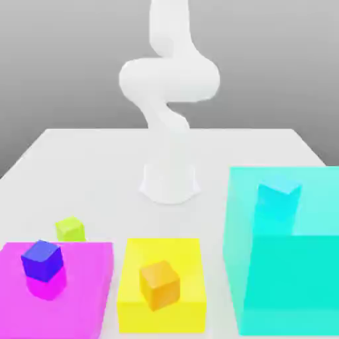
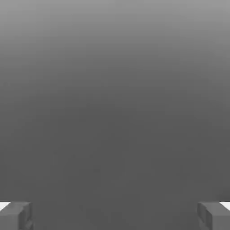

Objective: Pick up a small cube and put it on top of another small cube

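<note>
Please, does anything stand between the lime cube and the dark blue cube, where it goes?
Only the edge of the magenta block lies between the lime cube and the dark blue cube; a lift should probably clear it.

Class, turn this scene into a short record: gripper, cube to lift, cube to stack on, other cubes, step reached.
gripper: open, nothing between the fingers
cube to lift: lime cube, on the table beyond the magenta block
cube to stack on: dark blue cube, over the magenta block
other cubes: orange cube over the yellow block; cyan cube at the turquoise block
step reached: lime cube not yet picked up
</note>
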`<state>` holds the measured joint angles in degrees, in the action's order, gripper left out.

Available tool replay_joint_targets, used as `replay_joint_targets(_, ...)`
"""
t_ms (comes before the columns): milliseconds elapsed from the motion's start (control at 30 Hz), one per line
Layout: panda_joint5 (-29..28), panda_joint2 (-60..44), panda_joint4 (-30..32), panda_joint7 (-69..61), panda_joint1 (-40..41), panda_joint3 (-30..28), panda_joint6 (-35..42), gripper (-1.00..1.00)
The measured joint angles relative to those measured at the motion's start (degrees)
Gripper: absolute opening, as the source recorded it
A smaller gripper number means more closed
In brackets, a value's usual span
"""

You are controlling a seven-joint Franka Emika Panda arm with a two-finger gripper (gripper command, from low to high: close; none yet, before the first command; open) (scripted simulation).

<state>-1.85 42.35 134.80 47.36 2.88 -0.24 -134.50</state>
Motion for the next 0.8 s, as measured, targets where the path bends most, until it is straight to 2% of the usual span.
replay_joint_targets(500, -8.46, -21.05, 18.06, 7.06, 16.81, -7.29, -16.16, 0.00)
replay_joint_targets(800, -8.04, -33.30, 28.89, 7.14, 24.54, -15.00, -26.17, 0.00)
